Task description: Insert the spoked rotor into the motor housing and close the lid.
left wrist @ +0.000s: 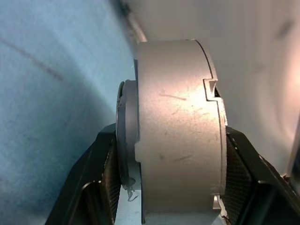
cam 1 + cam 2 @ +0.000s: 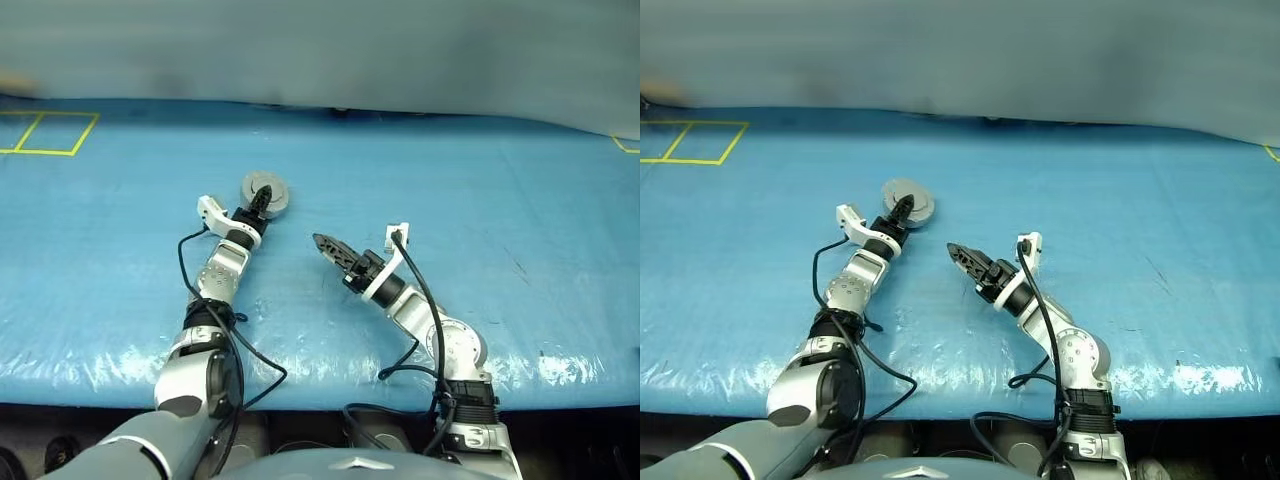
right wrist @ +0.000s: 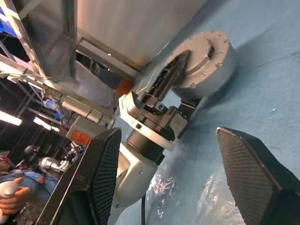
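The left gripper [image 2: 264, 203] has its two black fingers [image 1: 101, 178] set on either side of the motor housing [image 2: 266, 192], which stands on the blue table cover [image 2: 500, 200] a little left of centre, roughly midway between the near and far edges. In the left wrist view the grey shell sits squarely between the pads, with the lid [image 1: 123, 136] showing as a thinner disc at one flat end, seemingly shut or nearly so. This straddling grip is opening to let go of the round shell, though whether the pads actually press on it cannot be told. The right gripper [image 2: 325, 245] hangs just beside it with fingers spread wide and holding nothing. It points toward the housing, which probably keeps it ready to assist.
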